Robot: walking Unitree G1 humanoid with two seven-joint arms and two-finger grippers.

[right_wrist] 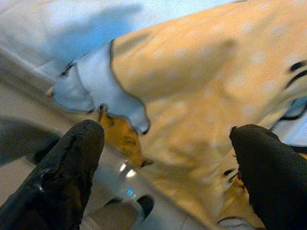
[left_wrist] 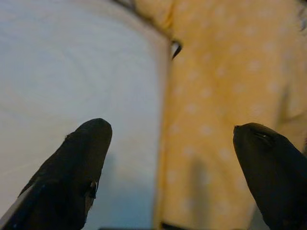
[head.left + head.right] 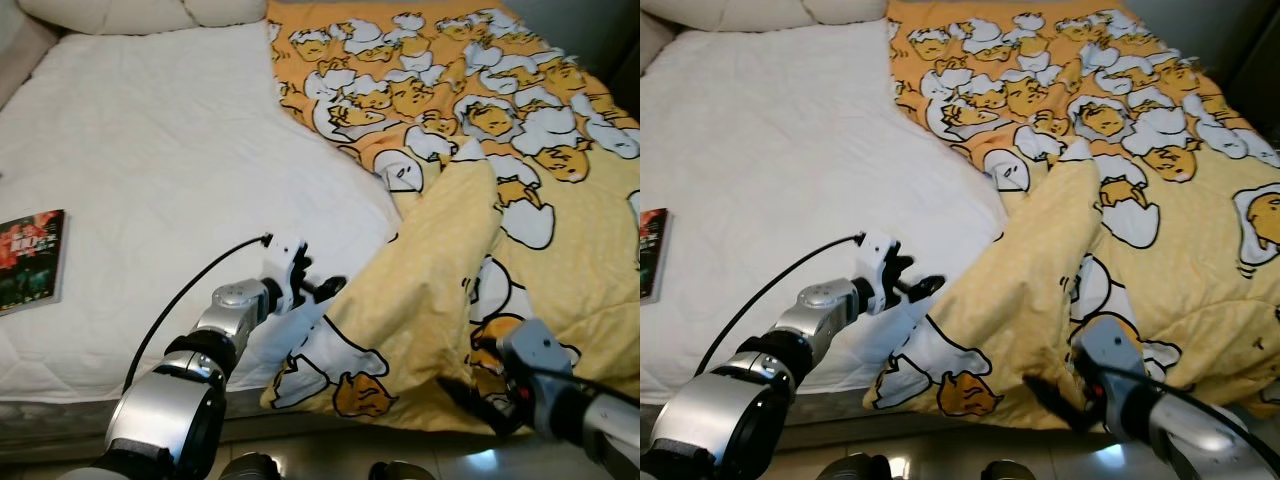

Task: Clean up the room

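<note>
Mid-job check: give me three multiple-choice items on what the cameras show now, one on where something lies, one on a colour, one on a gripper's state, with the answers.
1. Where does the book lie?
A. On the white sheet, at the robot's left
B. On the blanket
C. On the floor

2. What is the main colour of the blanket?
A. Blue
B. Yellow-orange
C. Green

3. How do the left gripper fingers stand?
A. Shut on the book
B. Shut on a pillow
C. Open, at the blanket's folded edge

Answers: 1 A, the book rests on bare sheet near the bed's left edge. 2 B, yellow-orange cloth with white egg cartoons. 3 C, the left wrist view shows both fingers apart with nothing between them.
</note>
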